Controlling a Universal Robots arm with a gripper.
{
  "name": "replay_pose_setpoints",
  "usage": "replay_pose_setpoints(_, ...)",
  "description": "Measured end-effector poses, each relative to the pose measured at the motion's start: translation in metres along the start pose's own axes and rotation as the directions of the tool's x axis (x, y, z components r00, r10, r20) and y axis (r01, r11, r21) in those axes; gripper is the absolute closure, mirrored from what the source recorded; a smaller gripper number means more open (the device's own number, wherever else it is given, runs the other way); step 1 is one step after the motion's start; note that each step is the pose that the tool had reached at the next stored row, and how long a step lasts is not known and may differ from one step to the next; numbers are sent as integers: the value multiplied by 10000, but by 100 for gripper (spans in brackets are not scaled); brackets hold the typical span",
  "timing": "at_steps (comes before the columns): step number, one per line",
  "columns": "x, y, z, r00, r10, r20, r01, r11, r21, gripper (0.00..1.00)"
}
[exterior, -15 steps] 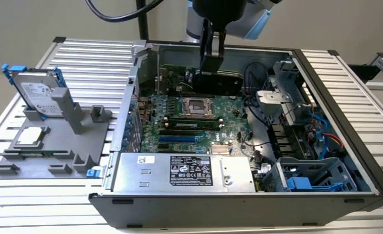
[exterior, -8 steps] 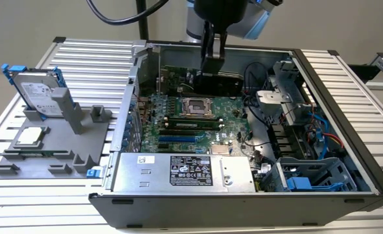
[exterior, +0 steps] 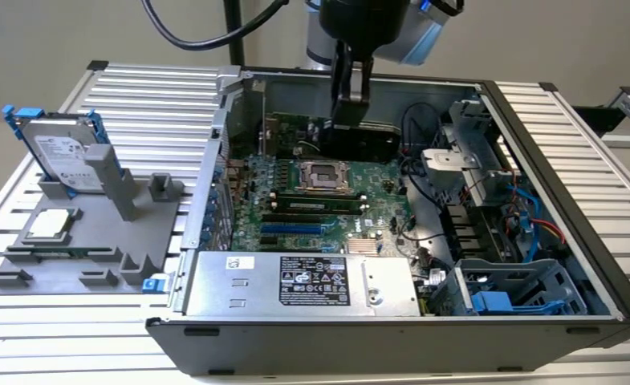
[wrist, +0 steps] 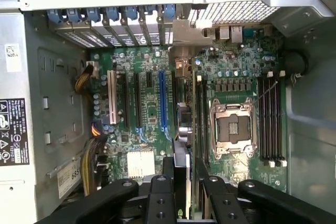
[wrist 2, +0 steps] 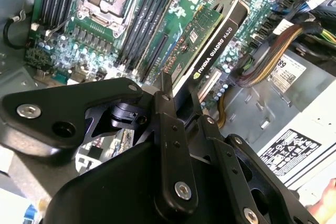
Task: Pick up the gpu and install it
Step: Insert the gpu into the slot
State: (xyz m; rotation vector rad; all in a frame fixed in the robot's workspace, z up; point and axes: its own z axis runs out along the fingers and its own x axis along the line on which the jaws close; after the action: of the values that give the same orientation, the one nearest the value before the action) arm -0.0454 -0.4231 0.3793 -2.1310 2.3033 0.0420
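Note:
The gpu hangs edge-down inside the open computer case, just above the green motherboard near the back wall. My gripper comes down from above and is shut on its upper edge. In the second wrist view the gpu shows its green board and black shroud, tilted away from the gripper. In the first wrist view the gpu is seen edge-on between the fingers, over the board between the blue slot and the processor socket. Its silver bracket sits near the rear slot openings.
A silver hard drive with blue rails stands on a grey holder at the exterior view's left, with a processor chip on it. In the case are the power supply, a blue drive cage and loose cables.

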Motion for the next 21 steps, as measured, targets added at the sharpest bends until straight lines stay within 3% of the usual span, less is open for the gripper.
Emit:
replay_pose_setpoints(4,-1,-1,28,10000,-3,6,3,10000,87,100)
replay_pose_setpoints(21,0,-1,98,10000,-3,10,3,9999,133,100)
